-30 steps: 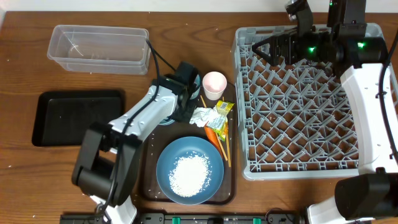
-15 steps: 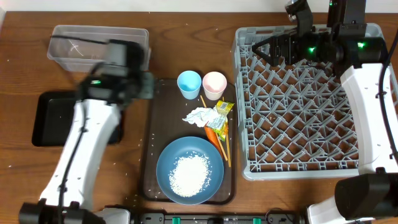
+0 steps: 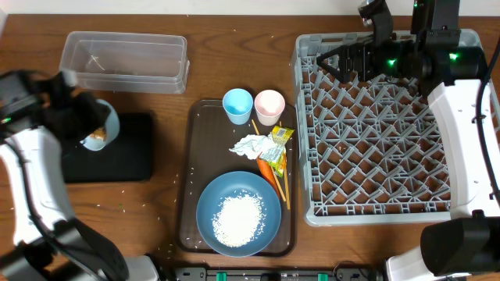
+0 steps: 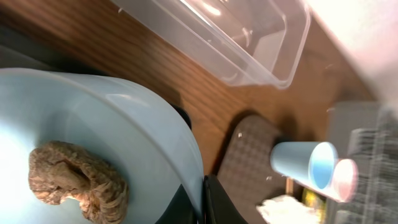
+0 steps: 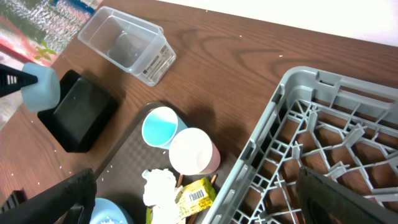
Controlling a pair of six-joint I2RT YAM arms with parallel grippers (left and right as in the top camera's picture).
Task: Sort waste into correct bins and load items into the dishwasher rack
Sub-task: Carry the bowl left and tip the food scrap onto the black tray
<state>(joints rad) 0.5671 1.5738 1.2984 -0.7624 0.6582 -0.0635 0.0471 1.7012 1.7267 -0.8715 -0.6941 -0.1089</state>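
Observation:
My left gripper is shut on the rim of the small light-blue bowl, holding it over the black tray. The left wrist view shows the brown food lump inside the bowl, the rim pinched between the fingertips. On the blue plate lies white rice. Tissue, yellow-green wrapper, carrot and chopsticks lie beside it. My right gripper hangs open and empty above the grey rack, at its far left corner.
The clear tub stands at the back left. A light-blue cup and a pink cup stand on the brown serving tray. Rice grains are scattered over the tray and the table.
My left arm has swung left from the serving tray with the bowl, which now hangs over the black tray. The right arm has not moved.

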